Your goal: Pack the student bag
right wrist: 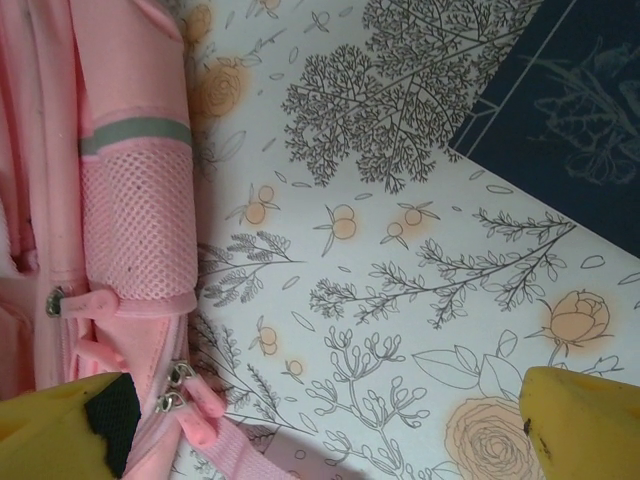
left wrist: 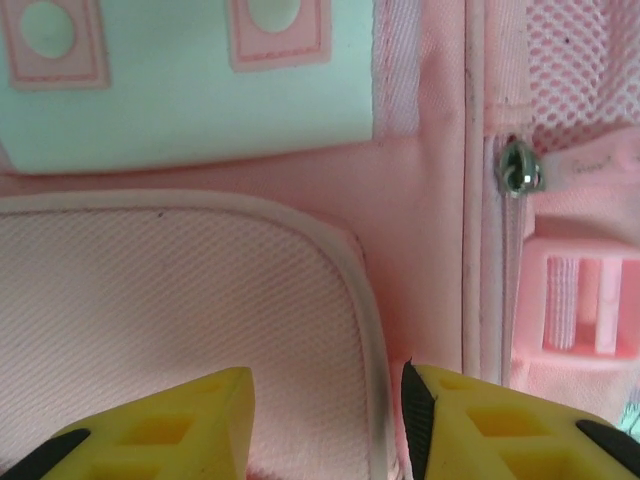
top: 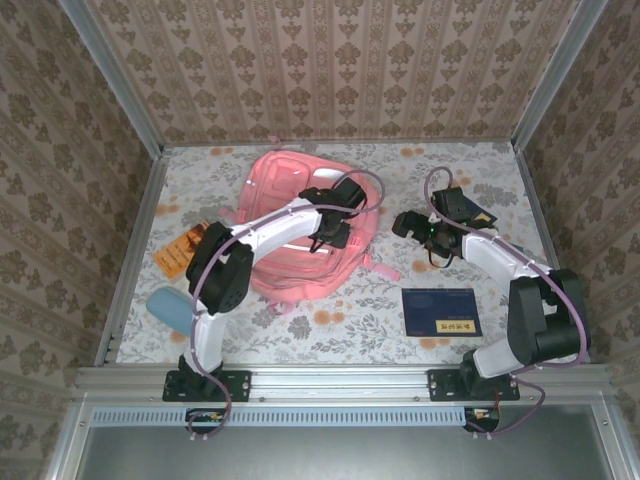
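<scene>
Carefully: the left gripper [left wrist: 328, 382], half open, straddles a pocket seam [left wrist: 352, 275] on the bag [top: 275, 175], so pinch only that edge; the right gripper [right wrist: 325, 405] hovers wide open.

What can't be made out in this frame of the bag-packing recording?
- Top view: the left arm covers the middle of the student bag, so whether its pockets are zipped is hidden.
- Top view: the print on the orange item and the booklet label are too small to read.
- Left wrist view: whether the left tool touches the fabric; the close-up gives no depth.
- Right wrist view: the booklet runs off the right edge.
</scene>
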Controlling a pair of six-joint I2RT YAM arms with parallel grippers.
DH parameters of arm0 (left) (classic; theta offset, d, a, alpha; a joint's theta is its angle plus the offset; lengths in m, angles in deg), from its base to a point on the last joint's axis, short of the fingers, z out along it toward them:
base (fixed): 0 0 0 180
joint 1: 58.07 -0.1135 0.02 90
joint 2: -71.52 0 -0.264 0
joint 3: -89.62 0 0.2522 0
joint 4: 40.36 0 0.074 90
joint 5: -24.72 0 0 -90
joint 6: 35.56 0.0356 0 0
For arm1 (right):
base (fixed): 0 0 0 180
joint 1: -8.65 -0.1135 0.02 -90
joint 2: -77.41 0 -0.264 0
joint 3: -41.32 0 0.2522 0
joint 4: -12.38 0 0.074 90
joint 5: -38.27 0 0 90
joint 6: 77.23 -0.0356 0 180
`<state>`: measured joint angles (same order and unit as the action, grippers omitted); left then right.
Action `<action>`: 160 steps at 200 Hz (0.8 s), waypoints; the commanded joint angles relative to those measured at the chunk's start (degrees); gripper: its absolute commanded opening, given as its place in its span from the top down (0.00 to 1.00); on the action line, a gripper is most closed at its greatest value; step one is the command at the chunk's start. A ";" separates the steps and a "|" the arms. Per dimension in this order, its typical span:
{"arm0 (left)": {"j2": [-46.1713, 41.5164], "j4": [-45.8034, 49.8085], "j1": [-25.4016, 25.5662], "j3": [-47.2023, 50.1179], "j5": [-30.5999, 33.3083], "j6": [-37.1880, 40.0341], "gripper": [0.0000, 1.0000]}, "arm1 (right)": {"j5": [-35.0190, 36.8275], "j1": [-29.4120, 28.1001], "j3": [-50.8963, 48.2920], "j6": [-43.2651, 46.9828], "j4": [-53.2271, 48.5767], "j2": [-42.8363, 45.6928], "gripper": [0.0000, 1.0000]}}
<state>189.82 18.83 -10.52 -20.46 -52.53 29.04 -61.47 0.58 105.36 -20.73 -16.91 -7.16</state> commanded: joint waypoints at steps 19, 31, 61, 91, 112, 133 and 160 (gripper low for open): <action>4.05 1.85 0.13 -4.80 0.50 -2.99 0.55 | -1.18 0.35 -0.46 1.81 0.83 0.96 0.01; 4.93 2.82 0.12 -5.53 1.81 -3.49 0.55 | -1.01 0.34 -0.49 1.90 0.94 0.90 0.00; 6.23 5.22 0.09 -6.70 3.90 -4.38 0.64 | -1.22 0.34 -0.71 2.40 1.71 0.47 0.01; 5.68 5.76 0.03 -7.01 4.43 -4.41 0.81 | -2.51 0.34 -1.31 3.60 3.25 0.63 0.01; 3.46 5.64 -0.09 -7.41 4.74 -2.96 0.92 | -3.75 0.10 -2.00 4.81 4.81 1.22 0.04; -0.74 4.57 -0.57 -6.72 4.68 -0.63 0.99 | -5.06 -1.32 -2.47 7.03 5.98 1.69 0.07; -7.72 0.86 -2.38 -2.93 0.46 2.12 1.00 | -7.14 -5.35 -1.91 9.85 7.04 1.87 0.14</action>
<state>191.39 22.04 -10.81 -25.35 -50.17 27.77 -64.73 -1.39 103.44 -15.00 -12.24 -7.16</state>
